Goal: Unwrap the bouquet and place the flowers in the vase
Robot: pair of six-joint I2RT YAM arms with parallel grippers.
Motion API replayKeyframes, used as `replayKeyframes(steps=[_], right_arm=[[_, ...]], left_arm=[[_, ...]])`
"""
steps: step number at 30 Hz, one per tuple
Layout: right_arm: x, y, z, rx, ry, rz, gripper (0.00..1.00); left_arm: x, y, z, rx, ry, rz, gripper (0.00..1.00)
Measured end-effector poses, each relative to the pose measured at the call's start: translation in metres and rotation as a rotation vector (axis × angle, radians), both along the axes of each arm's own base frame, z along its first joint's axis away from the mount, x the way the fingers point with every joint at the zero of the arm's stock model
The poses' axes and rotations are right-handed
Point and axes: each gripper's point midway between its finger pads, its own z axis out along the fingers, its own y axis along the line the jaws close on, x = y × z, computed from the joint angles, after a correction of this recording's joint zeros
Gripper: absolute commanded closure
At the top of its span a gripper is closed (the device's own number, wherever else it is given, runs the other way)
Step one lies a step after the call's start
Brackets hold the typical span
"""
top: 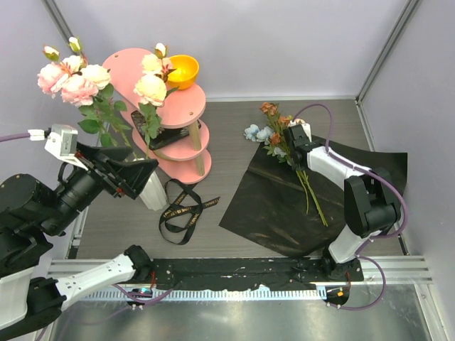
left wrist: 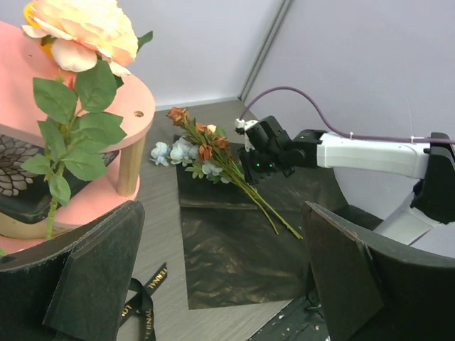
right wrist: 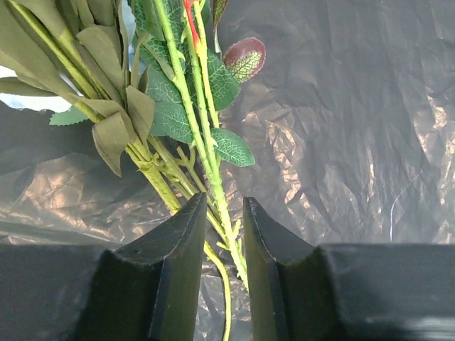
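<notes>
Two robot arms reach over a grey table point(top: 227, 128). On the left, the left gripper point(top: 144, 177) stands wide open and empty, just beside a small white vase point(top: 152, 193) with tall pink and cream roses point(top: 71, 77) rising above it. Behind the vase is a pink tiered stand point(top: 178, 106) with an orange bowl point(top: 183, 71) on top, and a black ribbon point(top: 186, 213) lies loose nearby. Well to the right, the right gripper point(right wrist: 225, 202) is closing around the green stems of a small bunch point(top: 272, 131) of flowers. The bunch has pale blue and brown blooms and lies on a flattened black wrapping sheet point(top: 277, 213).
</notes>
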Motion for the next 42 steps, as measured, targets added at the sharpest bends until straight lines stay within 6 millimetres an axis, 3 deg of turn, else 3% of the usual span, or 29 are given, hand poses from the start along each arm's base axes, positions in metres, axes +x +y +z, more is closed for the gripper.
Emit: replayKeyframes(steps=[7, 13, 15, 16, 23, 27, 32, 35, 38, 42], right_arm=[[0.003, -0.002, -0.019, 0.0, 0.028, -0.006, 0.67], [0.004, -0.006, -0.033, -0.026, 0.059, 0.001, 0.83], [0.004, -0.006, -0.033, -0.033, 0.064, 0.011, 0.9], [0.004, -0.006, -0.033, -0.038, 0.065, 0.018, 0.98], [0.007, -0.008, -0.02, -0.052, 0.036, 0.034, 0.99], [0.008, -0.01, 0.028, -0.046, -0.098, 0.026, 0.99], [0.003, -0.004, 0.133, 0.064, -0.416, 0.044, 0.99], [-0.012, 0.02, 0.197, 0.239, -0.619, 0.177, 0.99], [-0.037, 0.065, 0.254, 0.464, -0.773, 0.418, 0.99], [-0.085, 0.127, 0.309, 0.771, -0.889, 0.753, 0.99]], left_arm=[[-0.003, -0.01, -0.006, 0.008, 0.017, -0.048, 0.04], [-0.005, -0.013, -0.006, 0.009, 0.018, -0.068, 0.04], [-0.005, -0.015, -0.007, 0.011, 0.02, -0.074, 0.04], [-0.005, -0.015, -0.007, 0.013, 0.022, -0.076, 0.04], [0.0, -0.027, -0.013, 0.038, 0.043, -0.096, 0.04], [0.002, -0.031, -0.015, 0.046, 0.051, -0.104, 0.03], [0.002, -0.038, -0.017, 0.049, 0.057, -0.127, 0.03], [0.004, -0.048, -0.019, 0.042, 0.067, -0.154, 0.04], [0.007, -0.064, -0.023, 0.033, 0.086, -0.196, 0.03], [0.011, -0.095, -0.029, 0.016, 0.132, -0.281, 0.04]])
